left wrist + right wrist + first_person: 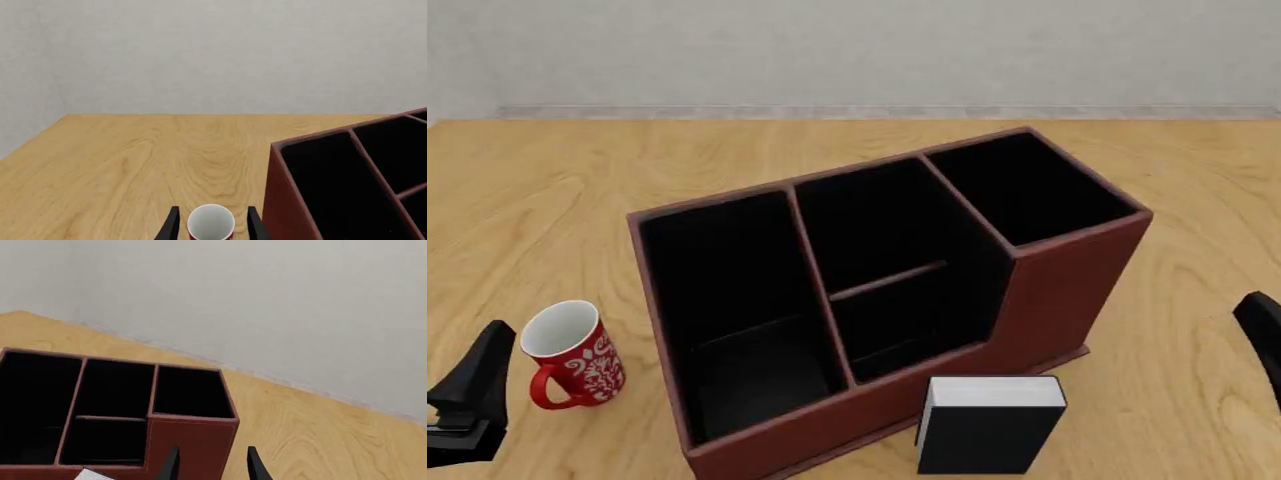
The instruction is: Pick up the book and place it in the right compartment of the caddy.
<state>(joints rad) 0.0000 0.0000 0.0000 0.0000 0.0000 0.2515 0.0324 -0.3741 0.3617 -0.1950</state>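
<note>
- The caddy (881, 300) sits mid-table, turned a little askew, and everything here is placed from it.
- The book (988, 425) stands just off the caddy's near face, white page edge up, close below the tall end section; I can't tell whether it touches the wall.
- The right compartment (1028, 190) is the far-right end, with the tallest walls and an open mouth with nothing over it.
- The red mug (567, 355) stands left of the caddy's wide end, a strip of bare wood between them.
- The left gripper (210, 225) sits low on that same side, fingers spread apart with the mug's white mouth showing between them; whether the pads touch it is not clear.
- The right gripper (210, 462) is off the caddy's right end, fingers parted, holding nothing, facing the tall wall.
- The table (1174, 330) shows open wood right of the caddy and beyond its far side.
</note>
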